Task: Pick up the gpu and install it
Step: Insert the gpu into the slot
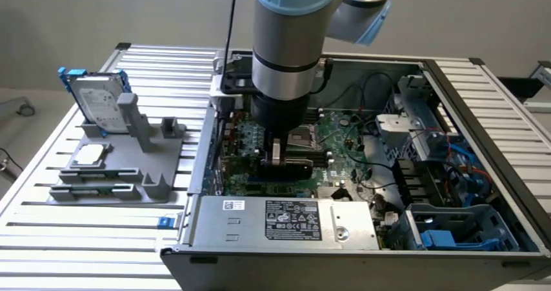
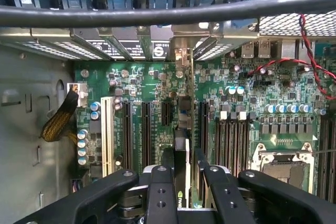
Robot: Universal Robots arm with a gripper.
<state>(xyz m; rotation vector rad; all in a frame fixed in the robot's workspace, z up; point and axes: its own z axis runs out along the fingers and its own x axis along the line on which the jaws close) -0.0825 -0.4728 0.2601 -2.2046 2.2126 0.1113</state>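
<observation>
GPU (image 1: 290, 170) gripped edge-on by the gripper (image 1: 284, 165) of a robot arm (image 1: 288, 39), at the centre of the exterior view, low over the green motherboard (image 1: 349, 142) inside an open computer case (image 1: 482, 168). In the wrist view the black fingers (image 2: 166, 167) are clamped on either side of the card (image 2: 181, 179), which stands upright among the long black expansion slots (image 2: 145, 129); whether its edge has met a slot cannot be told. A silver power supply (image 1: 284, 220) fills the case's lower centre. At the exterior view's left, on the slatted table (image 1: 51, 239), a grey holder (image 1: 129, 155) carries a hard drive (image 1: 97, 104) in a blue frame.
</observation>
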